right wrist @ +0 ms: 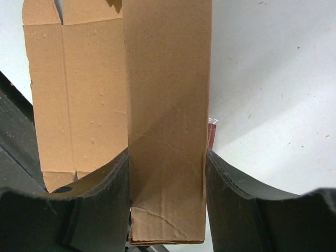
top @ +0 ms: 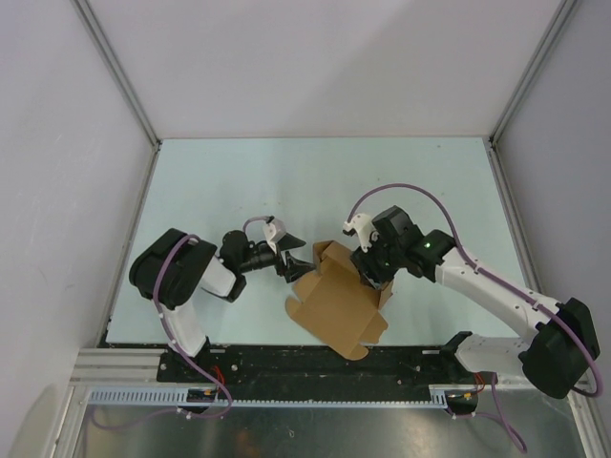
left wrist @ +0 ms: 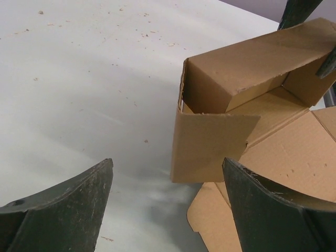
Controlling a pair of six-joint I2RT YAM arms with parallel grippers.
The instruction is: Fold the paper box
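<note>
The paper box [top: 334,301] is brown cardboard, partly folded, lying near the table's front middle. One wall is folded up double, and flat flaps spread toward the front edge. My right gripper [top: 370,277] comes from the right and is shut on that raised double wall [right wrist: 168,79], with both fingers [right wrist: 236,194] pressed against its sides. My left gripper [top: 298,253] is at the box's left end, open, with nothing between its fingers [left wrist: 63,210]. In the left wrist view an end flap [left wrist: 210,144] stands upright just ahead, close to the right finger.
A tiny dark red item [right wrist: 211,134] peeks out behind the held wall beside my right finger. Small paper crumbs [left wrist: 144,34] dot the pale table. White enclosure walls with metal posts [top: 115,72] close off the back and sides.
</note>
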